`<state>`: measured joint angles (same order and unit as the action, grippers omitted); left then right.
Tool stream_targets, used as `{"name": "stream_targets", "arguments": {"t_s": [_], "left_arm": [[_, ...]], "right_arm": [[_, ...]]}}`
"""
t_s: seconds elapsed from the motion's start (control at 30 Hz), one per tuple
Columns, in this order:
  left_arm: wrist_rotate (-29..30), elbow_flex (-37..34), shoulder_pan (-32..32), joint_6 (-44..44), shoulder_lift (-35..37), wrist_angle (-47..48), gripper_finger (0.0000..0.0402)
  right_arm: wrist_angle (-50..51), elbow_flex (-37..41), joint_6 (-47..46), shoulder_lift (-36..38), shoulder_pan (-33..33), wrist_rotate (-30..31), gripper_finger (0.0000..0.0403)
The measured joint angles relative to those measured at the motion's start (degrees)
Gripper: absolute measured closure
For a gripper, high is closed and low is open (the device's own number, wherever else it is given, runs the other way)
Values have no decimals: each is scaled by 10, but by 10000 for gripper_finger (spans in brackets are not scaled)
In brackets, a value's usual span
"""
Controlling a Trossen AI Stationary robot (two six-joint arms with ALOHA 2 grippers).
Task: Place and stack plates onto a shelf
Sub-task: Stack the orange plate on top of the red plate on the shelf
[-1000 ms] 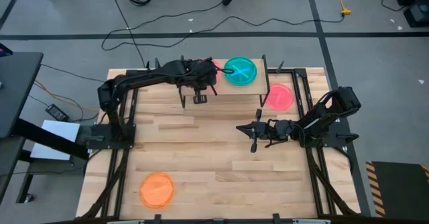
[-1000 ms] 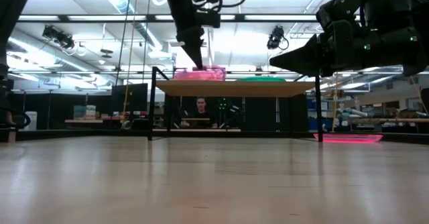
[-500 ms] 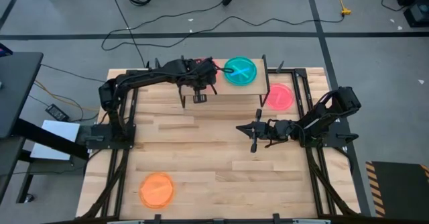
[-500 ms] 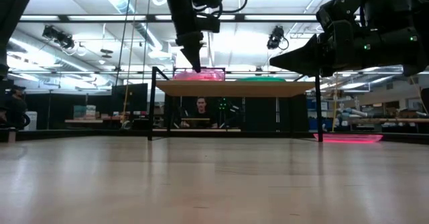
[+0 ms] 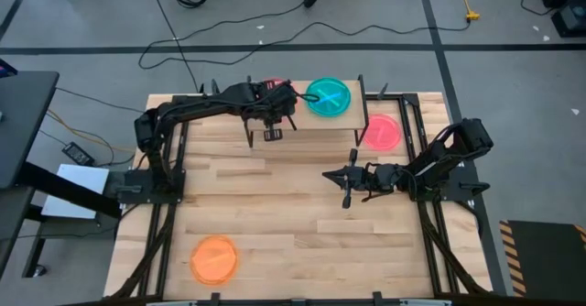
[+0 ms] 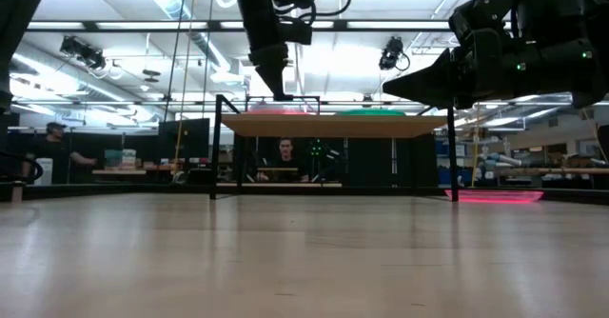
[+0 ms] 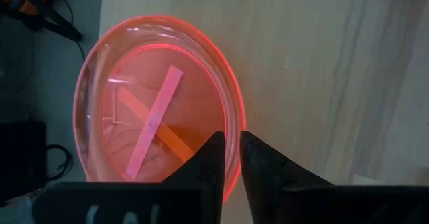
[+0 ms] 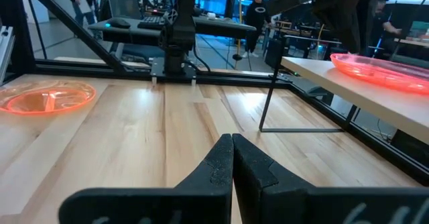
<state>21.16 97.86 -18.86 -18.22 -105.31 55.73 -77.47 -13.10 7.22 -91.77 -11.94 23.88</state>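
The left pincer (image 7: 230, 158), nearly clenched just above a pink plate's (image 7: 134, 103) rim on the shelf (image 5: 311, 123), seems to have released it; next, fetch another plate. Right pincer (image 8: 232, 158) clenched, idle.

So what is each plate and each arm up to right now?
Pink-red plate: flat on the shelf, under the left gripper.
Teal plate: on the shelf.
Second pink plate: on the tabletop.
Orange plate: on the tabletop, untouched.
Left gripper: jaws slightly open, empty, just above the plate's rim.
Right gripper: jaws shut, empty, waiting mid-table.
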Motion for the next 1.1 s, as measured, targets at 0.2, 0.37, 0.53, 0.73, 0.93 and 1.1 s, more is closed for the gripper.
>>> {"name": "stream_targets", "arguments": {"t_s": [0.2, 0.37, 0.53, 0.73, 0.93, 1.1], "left_arm": [[29, 0, 31, -20, 27, 20, 349], [23, 0, 95, 1, 67, 20, 389], [30, -37, 169, 58, 97, -15, 392], [44, -244, 250, 128, 163, -195, 394], [103, -471, 326, 204, 236, -416, 393], [141, -587, 380, 280, 299, -495, 393]], "right_arm": [[0, 0, 0, 0, -3, 0, 393], [1, 0, 13, 0, -15, 0, 393], [4, 0, 20, 0, -24, 3, 393], [14, 0, 13, 0, -33, -4, 393], [44, -38, -1, 0, -41, -62, 393], [239, -177, -7, -18, -58, -86, 393]]}}
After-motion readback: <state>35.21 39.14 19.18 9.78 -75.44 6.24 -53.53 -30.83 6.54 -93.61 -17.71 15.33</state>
